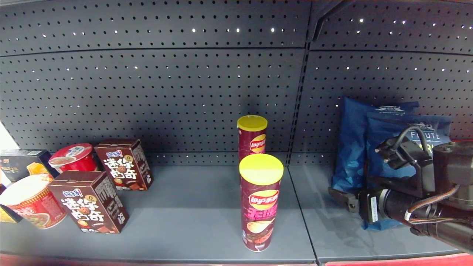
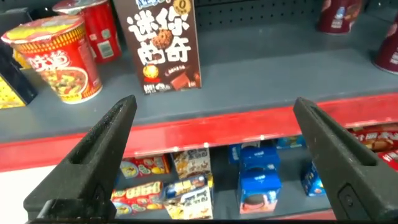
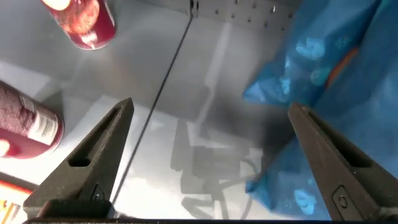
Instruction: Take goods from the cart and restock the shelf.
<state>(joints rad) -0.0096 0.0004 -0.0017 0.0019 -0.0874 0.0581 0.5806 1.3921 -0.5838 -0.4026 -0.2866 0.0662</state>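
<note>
Two maroon chip cans with yellow lids stand mid-shelf, the front can point(image 1: 261, 201) ahead of the rear can point(image 1: 252, 137). Blue snack bags point(image 1: 373, 147) lean on the back panel at the right. My right gripper point(image 1: 342, 197) hovers low over the shelf just in front of those bags, open and empty; in the right wrist view the right gripper point(image 3: 210, 109) spans bare shelf, with the bags point(image 3: 323, 81) on one side and a can point(image 3: 28, 127) on the other. My left gripper point(image 2: 214, 104) is open and empty, in front of the shelf's red edge point(image 2: 205, 127), facing a brown cookie box point(image 2: 165, 43).
At the shelf's left stand two brown cookie boxes point(image 1: 88, 201), red cup noodles point(image 1: 31, 201) and a dark box point(image 1: 22, 162). Bare shelf board point(image 1: 192, 207) lies between boxes and cans. A lower shelf holds packaged goods point(image 2: 255, 183).
</note>
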